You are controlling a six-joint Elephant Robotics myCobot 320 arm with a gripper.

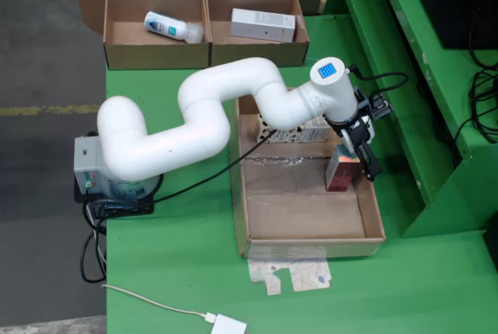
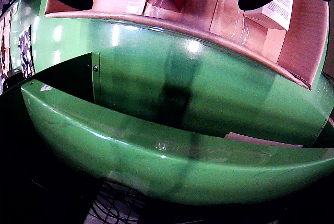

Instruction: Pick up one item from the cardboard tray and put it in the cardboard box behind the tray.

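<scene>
Pick-up stage: gripper [image 1: 359, 164], right of centre, stands over the red-brown carton [image 1: 342, 172] in the tray [image 1: 307, 225]; grip undeterminable. Next: lift towards upper-left box [image 1: 204, 52].

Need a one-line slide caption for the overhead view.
White arm reaches into the cardboard tray, gripper at a reddish-brown box near its right wall.

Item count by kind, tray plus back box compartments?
White plastic bottle, left back compartment: 1
White rectangular carton, right back compartment: 1
Reddish-brown small box, in the tray at the gripper: 1
Black-and-white patterned box, in the tray, partly hidden by the arm: 1
Total: 4
</scene>
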